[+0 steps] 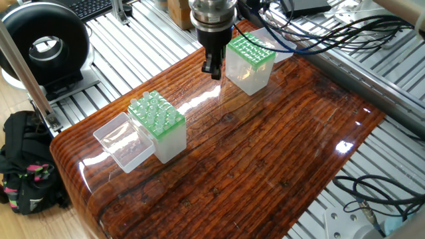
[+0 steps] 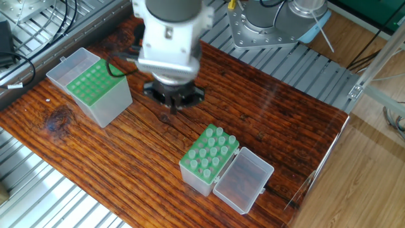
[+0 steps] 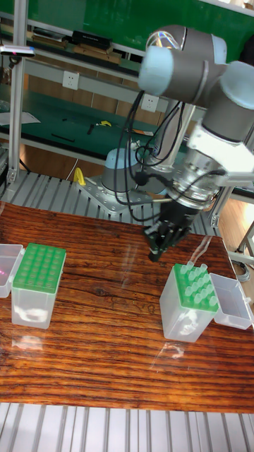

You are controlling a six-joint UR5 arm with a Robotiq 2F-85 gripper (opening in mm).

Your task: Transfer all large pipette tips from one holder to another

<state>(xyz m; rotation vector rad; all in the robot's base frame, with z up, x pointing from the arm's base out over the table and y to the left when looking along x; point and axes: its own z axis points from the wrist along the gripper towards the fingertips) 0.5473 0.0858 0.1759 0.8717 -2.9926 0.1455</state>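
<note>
My gripper (image 1: 213, 68) hangs over the table between the two holders, farther from the one with the bare-looking green rack (image 1: 250, 58). Its dark fingers look pressed together and shut, and no tip shows between them. The other holder (image 1: 161, 129) carries several large pipette tips (image 1: 155, 111) standing upright in its green rack. In the other fixed view my gripper (image 2: 172, 106) is blurred, with the tips (image 2: 209, 151) to its lower right and the bare green rack (image 2: 95, 83) to its left. The tall fixed view has my gripper (image 3: 154, 252) up and left of the tips (image 3: 195, 280).
The tip holder's clear lid (image 1: 122, 141) lies open beside it. Cables (image 1: 319, 36) trail behind the arm along the table's back edge. A black round device (image 1: 45, 46) and a bag (image 1: 26, 162) sit off the table's left side.
</note>
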